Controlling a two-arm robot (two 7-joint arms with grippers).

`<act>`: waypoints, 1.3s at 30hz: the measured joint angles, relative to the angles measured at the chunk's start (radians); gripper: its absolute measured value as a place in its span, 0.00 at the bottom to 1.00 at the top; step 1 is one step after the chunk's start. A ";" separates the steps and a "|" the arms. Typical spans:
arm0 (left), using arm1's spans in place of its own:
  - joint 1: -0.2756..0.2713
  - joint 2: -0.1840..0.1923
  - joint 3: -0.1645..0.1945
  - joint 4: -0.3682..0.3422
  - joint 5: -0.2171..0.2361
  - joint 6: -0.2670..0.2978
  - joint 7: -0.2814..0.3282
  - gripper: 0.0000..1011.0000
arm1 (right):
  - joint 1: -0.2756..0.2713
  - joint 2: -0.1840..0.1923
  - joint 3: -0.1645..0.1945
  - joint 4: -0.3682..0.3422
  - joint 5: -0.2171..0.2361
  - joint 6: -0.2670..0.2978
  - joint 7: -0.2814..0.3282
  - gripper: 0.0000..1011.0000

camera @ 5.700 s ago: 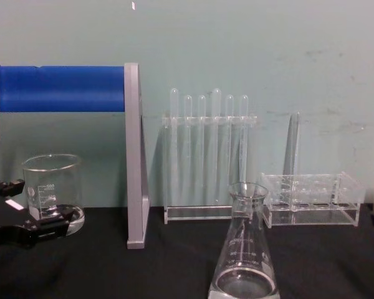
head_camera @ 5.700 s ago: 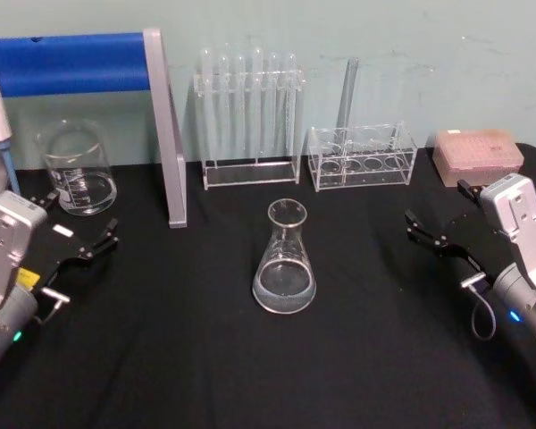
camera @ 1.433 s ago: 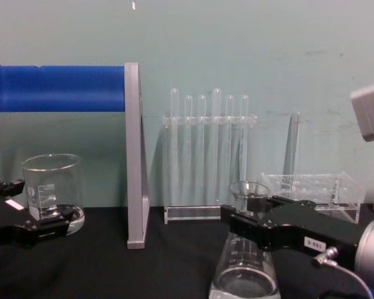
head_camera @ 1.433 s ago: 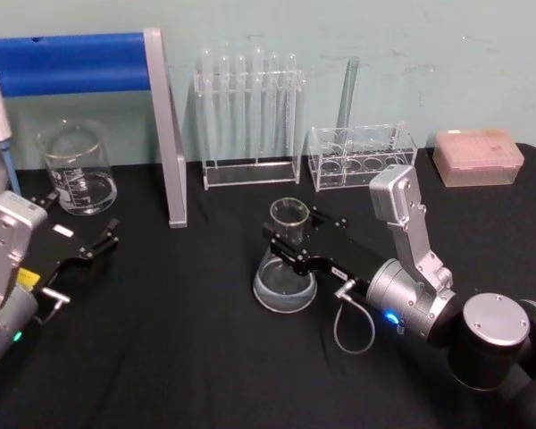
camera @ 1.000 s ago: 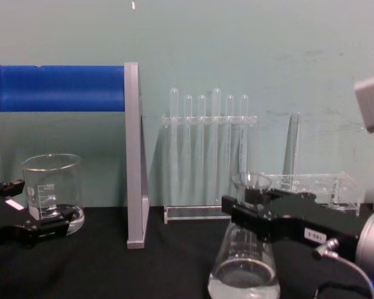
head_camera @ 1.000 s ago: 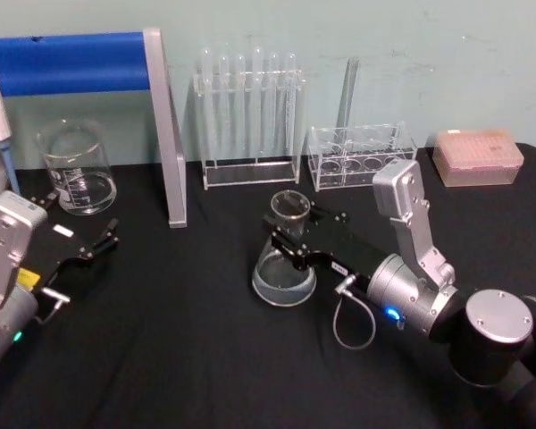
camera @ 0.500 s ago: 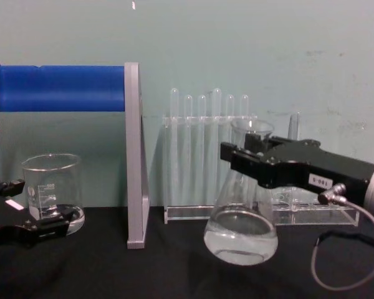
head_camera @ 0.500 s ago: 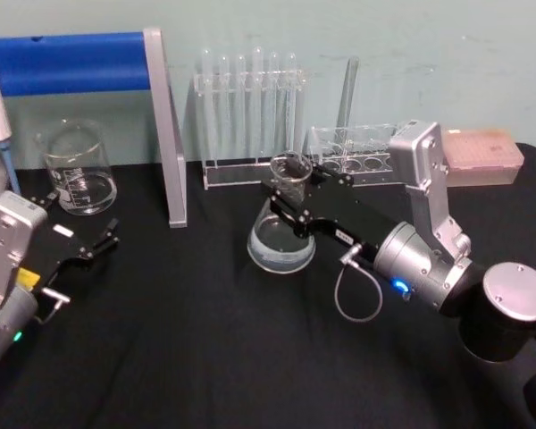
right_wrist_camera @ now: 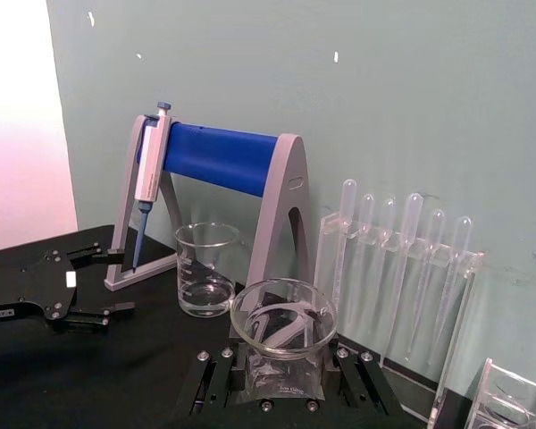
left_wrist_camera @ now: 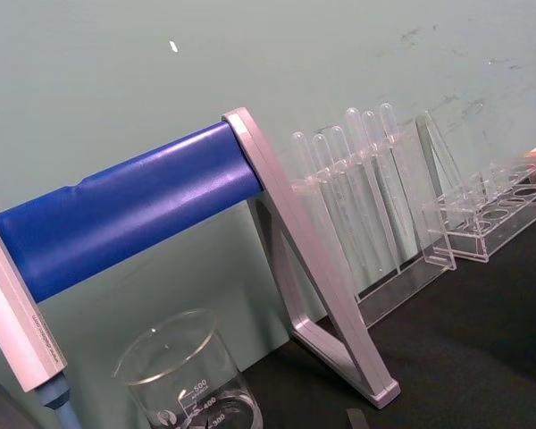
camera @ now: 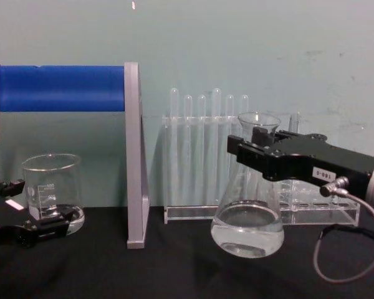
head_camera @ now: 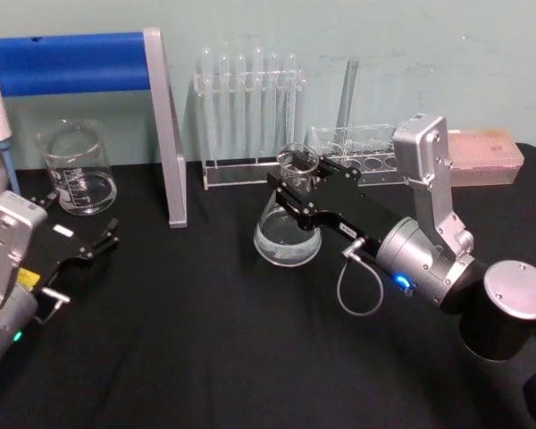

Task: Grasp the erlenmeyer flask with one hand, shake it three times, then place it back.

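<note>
Nearest, at the near left of the black table [head_camera: 205, 357], the left gripper [head_camera: 80, 214] sits idle, its fingers spread apart with nothing between them. Mid-table, the erlenmeyer flask [head_camera: 288, 225] hangs clear of the cloth. Its long axis is close to vertical, mouth up and wide base down, with a shallow pool of clear liquid in the base. The right arm reaches in from the near right, its forearm slanting forward and to the left. The right gripper [head_camera: 297, 183] has its black fingers clamped on the flask's narrow neck, one on each side just under the flared rim, and the cone hangs below them. Farther back, from left to right along the green wall, stand a glass beaker [head_camera: 76, 170], a blue-barred pipette stand [head_camera: 71, 63], a tall test tube rack [head_camera: 248, 116] and a low clear rack [head_camera: 357, 152].
</note>
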 joint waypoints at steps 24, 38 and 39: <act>0.000 0.000 0.000 0.000 0.000 0.000 0.000 0.99 | -0.014 -0.018 -0.115 -0.061 0.033 0.019 0.106 0.45; 0.000 0.000 0.000 0.000 0.000 0.000 0.000 0.99 | -0.012 0.004 -0.170 -0.085 0.065 0.023 0.137 0.45; 0.000 0.000 0.000 0.000 0.000 0.000 0.000 0.99 | -0.010 0.003 -0.169 -0.082 0.065 0.023 0.132 0.45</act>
